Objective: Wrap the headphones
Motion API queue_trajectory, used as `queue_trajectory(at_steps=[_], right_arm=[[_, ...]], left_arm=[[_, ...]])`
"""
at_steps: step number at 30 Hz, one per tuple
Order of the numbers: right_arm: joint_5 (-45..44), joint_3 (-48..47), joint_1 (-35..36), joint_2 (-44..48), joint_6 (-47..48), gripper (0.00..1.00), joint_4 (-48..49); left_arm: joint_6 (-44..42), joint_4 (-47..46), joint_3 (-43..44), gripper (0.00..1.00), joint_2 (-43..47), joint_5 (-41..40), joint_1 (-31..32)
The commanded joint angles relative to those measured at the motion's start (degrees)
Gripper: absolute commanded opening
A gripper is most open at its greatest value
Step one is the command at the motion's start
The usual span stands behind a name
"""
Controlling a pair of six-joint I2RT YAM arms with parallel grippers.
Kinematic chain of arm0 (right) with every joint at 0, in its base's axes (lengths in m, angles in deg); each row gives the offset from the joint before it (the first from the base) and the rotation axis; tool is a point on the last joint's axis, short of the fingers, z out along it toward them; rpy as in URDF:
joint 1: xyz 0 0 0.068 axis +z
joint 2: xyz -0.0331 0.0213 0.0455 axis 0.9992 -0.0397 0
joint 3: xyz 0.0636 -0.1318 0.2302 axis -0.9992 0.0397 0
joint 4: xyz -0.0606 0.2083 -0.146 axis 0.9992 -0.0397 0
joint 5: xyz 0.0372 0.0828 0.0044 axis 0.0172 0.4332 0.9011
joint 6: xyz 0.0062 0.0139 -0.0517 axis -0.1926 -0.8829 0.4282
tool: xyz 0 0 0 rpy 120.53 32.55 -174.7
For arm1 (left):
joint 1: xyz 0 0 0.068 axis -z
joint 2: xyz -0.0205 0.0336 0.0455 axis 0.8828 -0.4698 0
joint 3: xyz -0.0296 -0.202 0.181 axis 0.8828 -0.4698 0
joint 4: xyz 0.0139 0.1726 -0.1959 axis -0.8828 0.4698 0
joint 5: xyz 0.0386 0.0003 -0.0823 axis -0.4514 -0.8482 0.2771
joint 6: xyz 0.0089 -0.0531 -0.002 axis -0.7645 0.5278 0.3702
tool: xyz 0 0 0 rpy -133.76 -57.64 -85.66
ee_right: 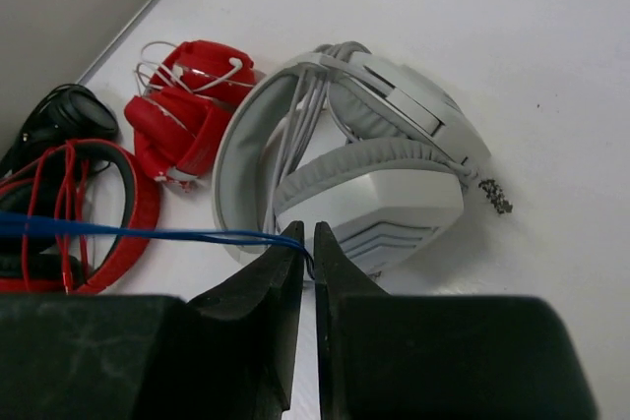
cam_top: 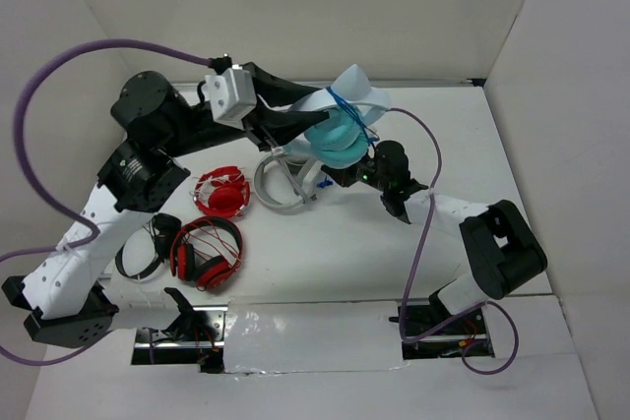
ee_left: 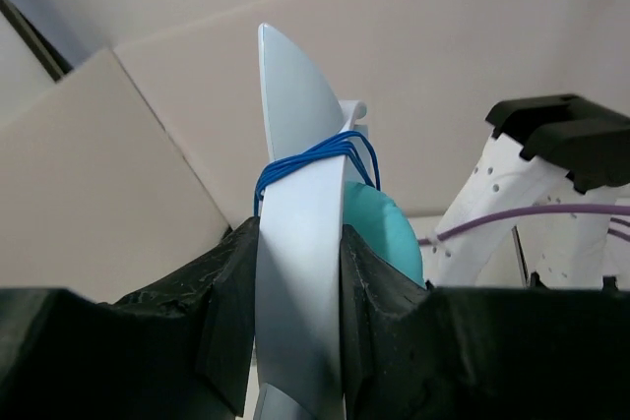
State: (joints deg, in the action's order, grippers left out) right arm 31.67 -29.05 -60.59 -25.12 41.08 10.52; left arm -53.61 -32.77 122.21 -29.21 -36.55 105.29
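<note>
Clamping headphones (ee_left: 295, 125) in left tool (ee_left: 298, 243), cable (ee_right: 148, 234) in right tool (ee_right: 308, 243)

White table (cam_top: 512, 145) w/ beige walls (cam_top: 295, 7) (three sides).

No text, label or number is legible.

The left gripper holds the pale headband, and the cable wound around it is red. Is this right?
No. The left gripper holds the pale headband, but the cable wound around it is blue, not red; the left wrist view shows this.
</note>
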Motion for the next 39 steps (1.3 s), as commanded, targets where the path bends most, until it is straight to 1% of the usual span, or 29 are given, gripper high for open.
queue_trajectory(at_steps=[1, 3, 4, 6, 11, 12, 13, 15, 16, 17, 19, 20, 21, 22, 23, 24, 25, 26, 27, 28, 29, 30, 31, 32, 34, 36, 37, 38, 39], right_arm=[[-2.04, -0.68, 0.28, 1.01, 0.71, 0.15, -1.87], [-2.4, -0.86, 0.46, 0.92, 0.98, 0.1, -2.66], [-2.4, -0.43, 0.55, 1.18, 0.89, 0.06, -2.4], [-2.48, 0.36, 0.55, 1.53, 0.71, 0.01, -1.35], [-2.75, 3.96, 0.55, 4.86, 0.72, 0.0, -0.91], [-2.92, 5.1, 0.72, 6.01, 0.8, 0.0, -1.6], [-4.05, 5.72, 1.07, 8.97, 0.71, 0.0, -4.31], [-11.15, 8.7, 4.66, 12.76, 1.5, 0.0, -8.18], [-17.8, 11.68, 7.9, 17.13, 0.98, 0.0, -11.34], [-17.86, 11.7, 9.32, 19.18, 0.54, 0.0, -12.58], [-25.31, 15.21, 11.61, 24.79, -2.52, 0.0, -16.87], [-27.6, 16.09, 13.36, 26.13, -3.67, 0.0, -19.34], [-33.62, 16.27, 14.08, 27.71, -4.73, 0.0, -21.89], [-36.38, 16.1, 14.78, 30.51, -6.39, 0.0, -26.7], [-39.02, 15.58, 15.31, 32.02, -6.84, 0.0, -29.18], [-43.57, 15.14, 16.53, 33.51, -7.45, 0.0, -31.12], [-45.53, 14.61, 17.33, 36.31, -7.98, 0.0, -33.49], [-47.73, 13.39, 18.03, 37.3, -8.16, 0.0, -36.04], [-50.88, 12.68, 19.17, 38.44, -8.34, 0.0, -37.46], [-52.65, 12.15, 19.44, 38.71, -8.51, 0.0, -39.65], [-54.32, 11.19, 19.62, 38.62, -8.78, 0.0, -40.89], [-55.82, 10.74, 19.54, 38.19, -8.95, 0.0, -42.03], [-59.49, 10.3, 19.71, 36.97, -9.82, 0.0, -44.13], [-61.0, 9.25, 19.71, 36.08, -10.36, 0.0, -45.54], [-64.78, 7.93, 20.23, 33.88, -11.76, 0.0, -49.32], [-66.02, 6.52, 20.5, 33.35, -12.38, 0.0, -51.08], [-66.81, 6.43, 20.5, 33.26, -12.3, 0.0, -51.01], [-67.52, 6.52, 20.59, 33.18, -12.03, 0.0, -50.74], [-68.39, 6.61, 20.5, 32.74, -12.29, 0.0, -50.39]], left_arm=[[1.17, -10.21, 1.16, 0.0, 2.35, 2.7, 0.37], [1.52, -10.38, 1.69, 0.0, 2.18, 2.09, 0.37], [1.35, -10.29, 1.95, 0.0, 2.0, 2.09, 0.37], [1.08, -10.64, 2.39, 0.0, 2.0, 2.08, 0.37], [0.73, -11.96, 1.95, 0.0, 1.91, -1.16, 0.37], [0.55, -12.31, 1.95, 0.0, 1.74, -2.47, 0.37], [0.2, -13.53, 1.69, 0.0, 1.04, -6.4, 0.37], [-1.28, -14.25, 2.39, 0.0, -0.28, -11.34, 0.29], [-2.77, -14.07, 3.17, 0.0, -2.03, -14.67, -0.24], [-2.96, -14.51, 3.18, 0.0, -2.91, -16.18, -0.77], [-3.4, -14.34, 4.14, 0.0, -5.54, -17.95, -2.69], [-1.49, -12.16, 4.58, 0.0, -6.43, -16.56, -6.27], [-0.08, -10.92, 5.02, 0.0, -7.13, -15.42, -8.13], [1.33, -10.04, 5.64, 0.0, -8.36, -13.66, -10.24], [3.87, -8.9, 5.82, 0.0, -8.89, -12.52, -14.44], [4.68, -7.32, 5.91, 0.0, -9.33, -11.72, -16.05], [5.12, -6.87, 5.64, 0.0, -10.12, -11.45, -17.72], [7.91, -6.34, 5.21, 0.0, -10.39, -9.19, -20.78], [8.98, -5.82, 4.77, 0.0, -10.65, -7.51, -22.29], [10.56, -5.29, 4.76, 0.0, -10.92, -6.19, -23.96], [13.1, -4.15, 4.76, 0.0, -10.83, -2.0, -27.11], [14.43, -4.05, 4.33, 0.0, -10.66, 0.13, -28.53], [15.66, -4.14, 3.89, 0.0, -10.39, 1.81, -30.02], [16.98, -4.4, 3.62, 0.0, -10.13, 4.17, -32.3], [17.95, -4.49, 2.92, 0.0, -9.34, 4.55, -34.51], [19.09, -4.58, 2.31, 0.0, -8.81, 6.64, -36.62], [21.19, -4.41, 2.3, 0.0, -8.72, 8.31, -39.07], [22.16, -4.4, 2.3, 0.0, -8.72, 12.07, -40.31], [23.22, -4.66, 2.22, 0.0, -8.64, 13.32, -41.28]])
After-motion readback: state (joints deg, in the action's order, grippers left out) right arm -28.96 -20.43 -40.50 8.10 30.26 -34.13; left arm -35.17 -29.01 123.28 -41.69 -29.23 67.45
